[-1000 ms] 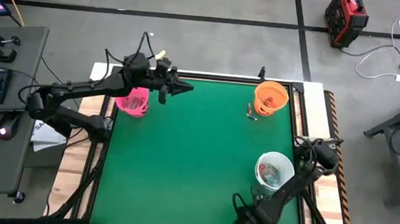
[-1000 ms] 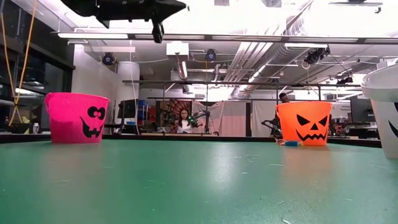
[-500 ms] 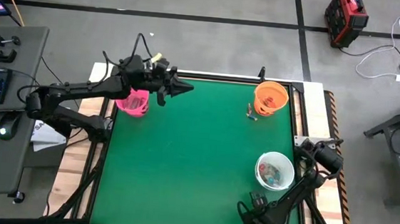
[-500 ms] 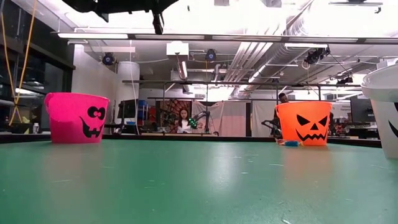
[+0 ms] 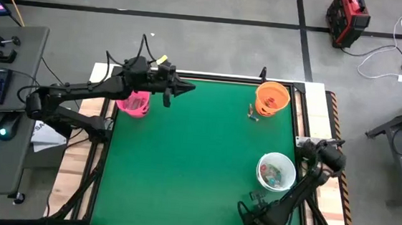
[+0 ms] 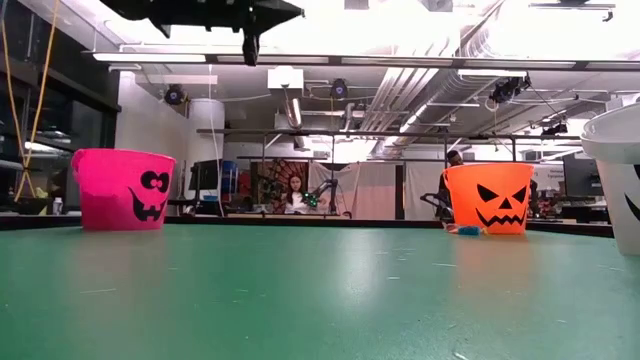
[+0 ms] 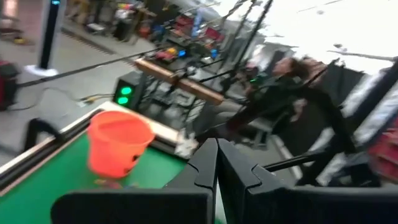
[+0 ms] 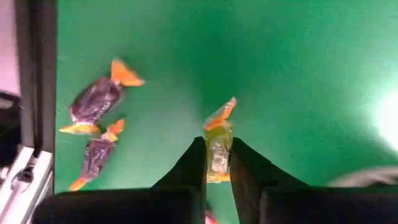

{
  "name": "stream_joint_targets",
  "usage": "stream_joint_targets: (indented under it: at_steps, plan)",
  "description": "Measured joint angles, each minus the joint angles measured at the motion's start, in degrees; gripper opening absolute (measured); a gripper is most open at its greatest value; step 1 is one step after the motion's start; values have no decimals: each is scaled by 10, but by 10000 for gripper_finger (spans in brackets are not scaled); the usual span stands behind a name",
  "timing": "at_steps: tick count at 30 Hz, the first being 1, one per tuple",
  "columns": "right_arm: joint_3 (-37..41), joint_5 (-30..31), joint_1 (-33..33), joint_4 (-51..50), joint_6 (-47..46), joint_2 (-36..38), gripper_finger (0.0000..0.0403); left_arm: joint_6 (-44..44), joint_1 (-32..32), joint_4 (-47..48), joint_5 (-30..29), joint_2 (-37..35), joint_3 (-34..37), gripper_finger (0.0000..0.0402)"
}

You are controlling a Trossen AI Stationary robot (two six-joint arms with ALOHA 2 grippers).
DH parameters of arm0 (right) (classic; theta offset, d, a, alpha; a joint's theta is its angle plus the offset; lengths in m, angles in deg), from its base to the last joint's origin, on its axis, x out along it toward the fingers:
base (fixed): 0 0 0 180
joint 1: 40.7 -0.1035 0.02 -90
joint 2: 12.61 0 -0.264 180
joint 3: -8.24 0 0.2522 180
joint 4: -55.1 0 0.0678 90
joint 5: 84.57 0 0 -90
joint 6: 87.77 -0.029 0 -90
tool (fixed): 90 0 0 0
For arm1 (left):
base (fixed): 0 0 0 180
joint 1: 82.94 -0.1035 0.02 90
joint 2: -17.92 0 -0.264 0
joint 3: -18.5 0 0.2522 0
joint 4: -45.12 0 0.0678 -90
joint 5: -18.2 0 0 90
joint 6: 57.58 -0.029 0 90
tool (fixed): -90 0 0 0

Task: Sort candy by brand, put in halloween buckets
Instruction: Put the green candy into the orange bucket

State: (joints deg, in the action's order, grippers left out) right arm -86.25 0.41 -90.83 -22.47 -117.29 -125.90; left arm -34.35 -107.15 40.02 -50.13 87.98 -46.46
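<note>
**Candy caught at the near edge**

Only my right wrist view showed it: my right gripper (image 8: 217,163) pinched a yellow-orange candy (image 8: 217,142) on the mat (image 8: 298,74), two brown sweets (image 8: 96,99) nearby. From overhead, my clenched left gripper (image 5: 181,89) hung beside the pink bucket (image 5: 133,103); orange bucket (image 5: 272,98) and white bucket (image 5: 276,171) stood right.

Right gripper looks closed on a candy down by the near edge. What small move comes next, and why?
Probably lift straight up first. The right gripper is shut on a yellow-orange wrapped candy that lies on the green table, with two dark candies close beside it. A clean rise should clear them before carrying it to a bucket.
</note>
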Motion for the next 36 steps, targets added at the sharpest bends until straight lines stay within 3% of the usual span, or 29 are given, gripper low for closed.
stream_joint_targets:
  at_steps: [5, 8, 12, 16, 19, 26, 31, 36]
  plan:
    - [-37, 99, 36, -84, 1, 66, 22, -24, 0, 56, -36, 0, 0, 0]
    - [-48, 218, 75, -130, -2, 125, 14, -24, 0, 90, -43, 0, 0, 0]
    - [-47, 394, 145, -214, -123, 208, 27, -25, 0, 151, -43, 0, 0, 0]
    - [-38, 493, 236, -259, -208, 291, 43, -24, 0, 215, -44, 0, 0, 0]
    - [9, 495, 331, -209, -214, 363, 38, -24, 4, 243, -44, 0, 0, 0]
    - [166, 419, 618, -87, -261, 481, 27, -23, 37, 250, -53, 0, 0, 0]
    - [235, 324, 784, 15, -225, 492, 55, -29, 58, 251, -74, 0, 0, 0]
    - [252, 289, 859, 84, -180, 473, 94, -29, 63, 252, -75, 0, 0, 0]
